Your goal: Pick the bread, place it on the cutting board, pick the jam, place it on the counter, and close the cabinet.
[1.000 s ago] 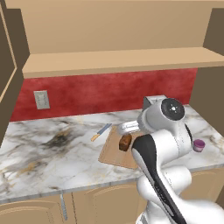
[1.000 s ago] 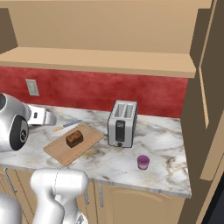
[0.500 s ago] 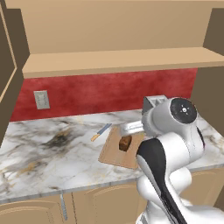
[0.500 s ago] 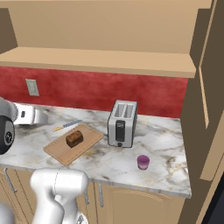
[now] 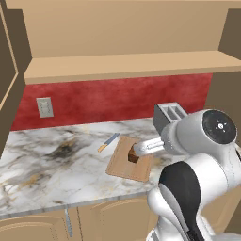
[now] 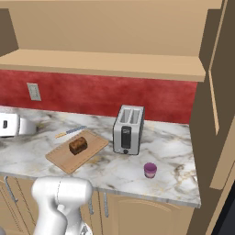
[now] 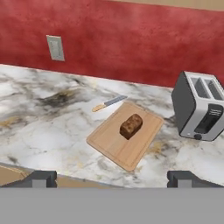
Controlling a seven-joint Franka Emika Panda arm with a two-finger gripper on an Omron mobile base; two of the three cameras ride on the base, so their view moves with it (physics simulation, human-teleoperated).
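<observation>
The bread (image 7: 131, 126), a small dark brown loaf, lies on the light wooden cutting board (image 7: 109, 146), also seen as bread (image 6: 78, 145) on the cutting board (image 6: 59, 158). My gripper (image 7: 113, 179) hangs open and empty over the counter's front edge, well short of the board, with its fingertips (image 7: 41, 178) far apart. The purple jam (image 6: 150, 170) stands on the white marble counter (image 6: 174, 151), right of the toaster. The cabinet (image 6: 114, 27) above is open, with one door (image 6: 222, 101) swung out on the right and another door (image 5: 7, 66) on the left.
A silver toaster (image 6: 127, 130) stands right of the board and a knife (image 7: 109, 103) lies behind it. A wall outlet (image 7: 55, 47) sits on the red backsplash. My arm's bulky white elbow (image 5: 207, 141) hides the counter's right part in the left base view.
My arm has swung toward the right in the left base view and slid off to the left edge of the right base view. Bread, jam and cabinet doors have stayed put.
</observation>
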